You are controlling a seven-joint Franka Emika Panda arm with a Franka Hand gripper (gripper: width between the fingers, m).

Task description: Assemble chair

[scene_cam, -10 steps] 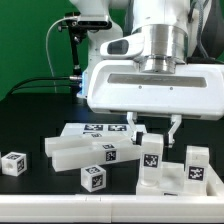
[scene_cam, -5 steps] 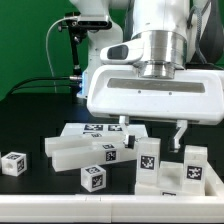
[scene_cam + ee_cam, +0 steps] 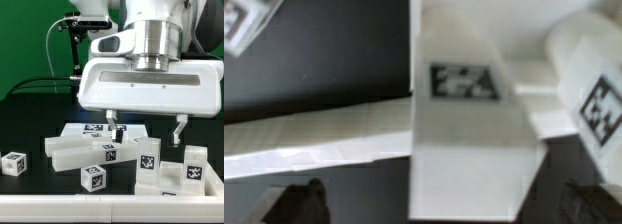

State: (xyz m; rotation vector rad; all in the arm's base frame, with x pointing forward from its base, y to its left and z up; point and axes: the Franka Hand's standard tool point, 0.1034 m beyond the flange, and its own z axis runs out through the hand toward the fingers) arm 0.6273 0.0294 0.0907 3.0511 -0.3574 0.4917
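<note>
The chair is in loose white tagged parts on the black table. An upright white post (image 3: 148, 162) with a tag on its face stands at the front, joined to a low block (image 3: 178, 180). My gripper (image 3: 147, 128) hangs open just above the post, its two fingers spread wide on either side and touching nothing. In the wrist view the same post (image 3: 464, 130) runs between the dark fingertips (image 3: 295, 200), and the gripper (image 3: 441, 200) holds nothing. A long bar (image 3: 313, 140) lies across beside the post.
Long white bars (image 3: 75, 152) lie left of the post, with a tagged cube (image 3: 93, 178) in front of them and another cube (image 3: 13, 163) at the far left. A flat white tagged piece (image 3: 92, 129) lies behind them. A block (image 3: 196, 162) stands at the right.
The jaws have spread from nearly closed on the upright post to fully apart, letting go of it. The hand has stayed at the same height; the post stays standing.
</note>
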